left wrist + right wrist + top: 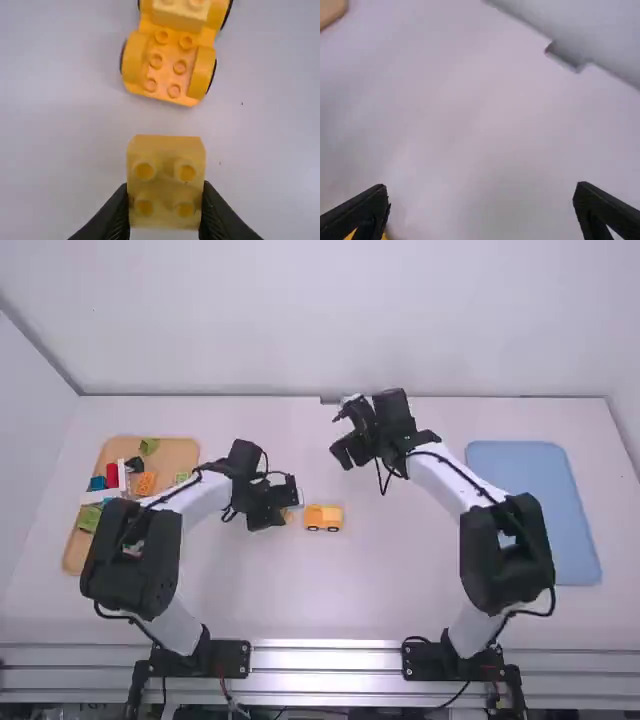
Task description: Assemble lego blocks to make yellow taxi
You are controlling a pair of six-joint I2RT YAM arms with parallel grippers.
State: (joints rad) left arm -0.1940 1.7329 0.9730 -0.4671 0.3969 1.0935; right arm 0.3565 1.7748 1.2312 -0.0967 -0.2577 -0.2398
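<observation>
High view, my two arms over the white table (390, 590): one left tool (291, 502), left of the middle, just beside the yellow wheeled base (323, 519), which sits upright on its wheels; one right tool (343, 436), farther from the camera and apart from the base; one tan tray (186, 452) at the left, holding assorted pieces, among them a red block (112, 475) and an orange block (146, 484); one blue tray (535, 510) at the right. Left wrist view: one yellow block (166, 181), four studs showing, gripped between my left tool's fingers, apart from the base; on the base, one paler yellow block (178, 18) at one end, six bare studs at the other. Right wrist view: my right tool, fingers wide apart, nothing between them.
</observation>
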